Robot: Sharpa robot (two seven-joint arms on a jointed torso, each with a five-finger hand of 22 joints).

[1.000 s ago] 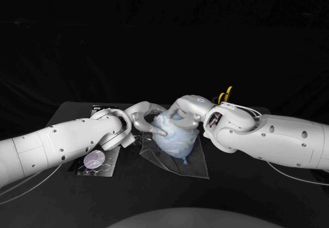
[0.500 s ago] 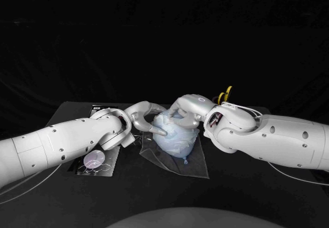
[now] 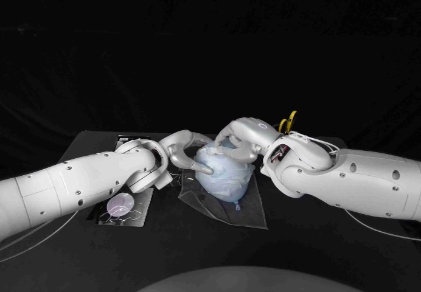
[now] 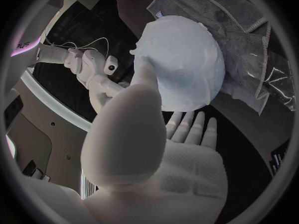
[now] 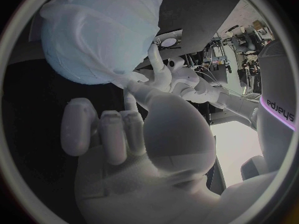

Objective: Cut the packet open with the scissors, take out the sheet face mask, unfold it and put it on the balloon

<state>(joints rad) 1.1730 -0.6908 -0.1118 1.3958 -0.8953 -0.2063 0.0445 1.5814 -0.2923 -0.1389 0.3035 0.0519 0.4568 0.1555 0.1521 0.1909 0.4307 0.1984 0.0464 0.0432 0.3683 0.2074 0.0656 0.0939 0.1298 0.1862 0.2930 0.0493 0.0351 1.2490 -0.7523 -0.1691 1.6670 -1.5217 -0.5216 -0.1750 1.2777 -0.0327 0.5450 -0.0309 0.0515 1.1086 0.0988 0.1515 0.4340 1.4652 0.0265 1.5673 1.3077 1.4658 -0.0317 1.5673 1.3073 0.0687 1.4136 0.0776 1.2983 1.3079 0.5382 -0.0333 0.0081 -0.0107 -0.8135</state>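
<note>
Prob. limp sheet face mask [image 3: 219,169] on balloon [image 3: 233,196] — edge-pinch advised — is touched by splayed left hand [image 3: 180,149]; right hand's [image 3: 240,137] hold unclear.

Right hand [image 3: 244,137]: position altered since one second ago. It now sits slightly higher and farther from the robot. The back of the hand is raised, and the fingers arch more steeply down to the top of the sheet face mask [image 3: 226,173], where they pinch it. The right forearm [image 3: 351,179] is displaced slightly outward along with the hand.
</note>
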